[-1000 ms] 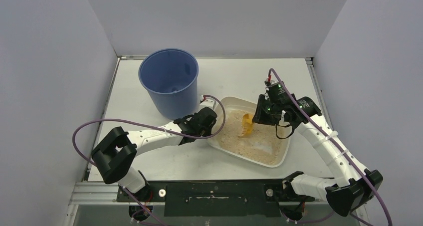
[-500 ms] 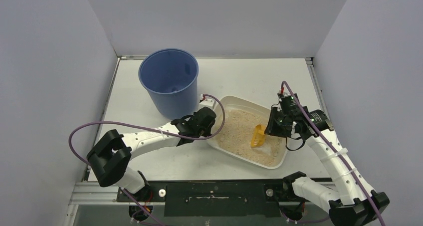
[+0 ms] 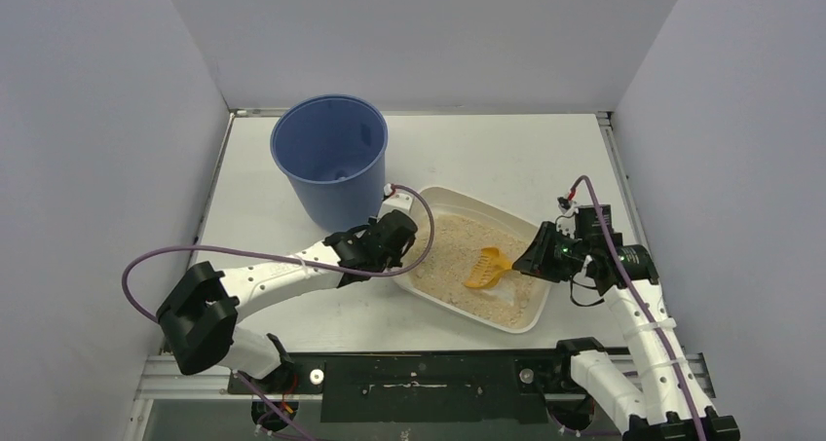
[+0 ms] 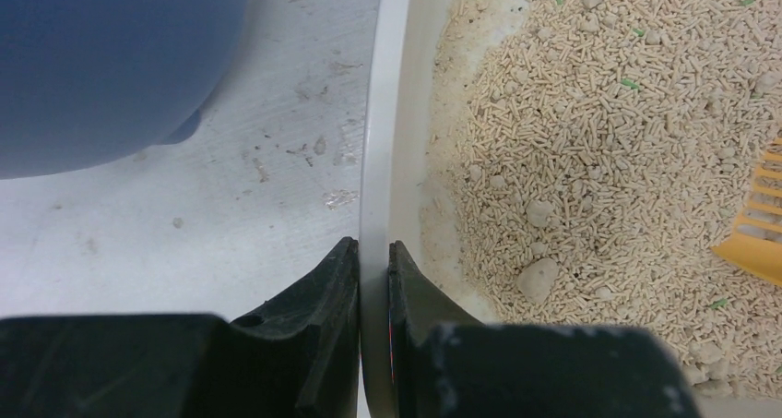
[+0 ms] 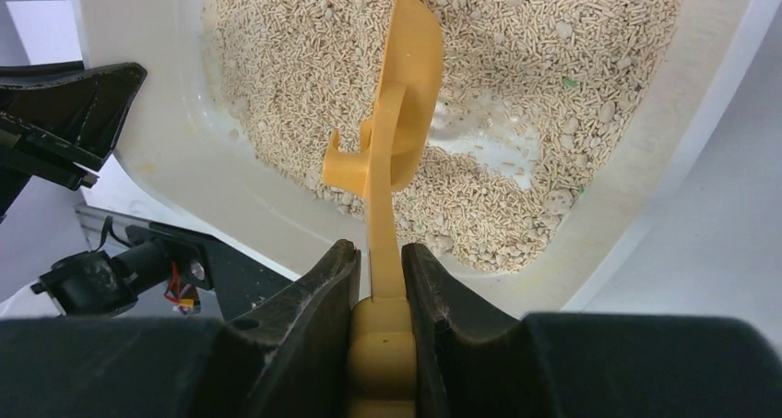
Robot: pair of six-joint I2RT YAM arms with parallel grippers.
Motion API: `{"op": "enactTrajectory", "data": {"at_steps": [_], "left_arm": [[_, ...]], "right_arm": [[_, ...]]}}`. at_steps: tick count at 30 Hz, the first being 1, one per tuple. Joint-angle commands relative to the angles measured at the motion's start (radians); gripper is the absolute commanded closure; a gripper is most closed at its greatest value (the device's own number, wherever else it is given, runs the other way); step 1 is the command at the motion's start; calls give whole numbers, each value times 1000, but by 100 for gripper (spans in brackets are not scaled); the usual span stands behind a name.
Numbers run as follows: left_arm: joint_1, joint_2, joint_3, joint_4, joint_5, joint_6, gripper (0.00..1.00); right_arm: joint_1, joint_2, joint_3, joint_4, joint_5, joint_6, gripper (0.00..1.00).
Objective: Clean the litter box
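The litter box (image 3: 487,203) sits in the middle of the table (image 3: 506,149), right of the blue bucket (image 3: 331,159). The left gripper (image 4: 373,252) pinches its left rim tight. The right gripper (image 5: 378,261) is closed on the handle of the yellow scoop (image 5: 401,113). The scoop should slide low and slow under the clumps (image 4: 537,278). It may be empty now, but that is hard to tell.

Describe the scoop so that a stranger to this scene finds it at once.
Right of the tall blue bucket lies a shallow white litter box filled with tan pellets. Inside it, the scoop lies over the pellets, its handle pinched by the right gripper. It is the only yellow, slotted thing there.
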Motion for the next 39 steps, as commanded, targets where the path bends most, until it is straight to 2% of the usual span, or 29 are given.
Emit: {"op": "enactTrajectory", "data": {"at_steps": [1, 6, 13, 20, 25, 30, 36, 39], "left_arm": [[-20, -88, 107, 60, -40, 70, 100], [-21, -102, 125, 58, -40, 93, 100], [-35, -103, 167, 74, -24, 124, 100], [-69, -102, 221, 77, -34, 163, 100], [-100, -113, 245, 98, -43, 190, 100], [-153, -126, 263, 144, -73, 256, 100], [-194, -154, 287, 175, -112, 313, 100], [-212, -178, 288, 193, -148, 347, 100]], "right_arm": [[-16, -31, -62, 16, -69, 4, 100], [-17, -84, -205, 121, -170, 56, 100], [-16, -138, -347, 271, -180, 103, 100], [41, -170, -544, 588, -160, 294, 100], [144, -106, -674, 924, -91, 444, 100], [194, 17, -715, 1219, -78, 537, 100], [195, 111, -703, 1382, -59, 554, 100], [189, 120, -701, 1403, -39, 534, 100]]}}
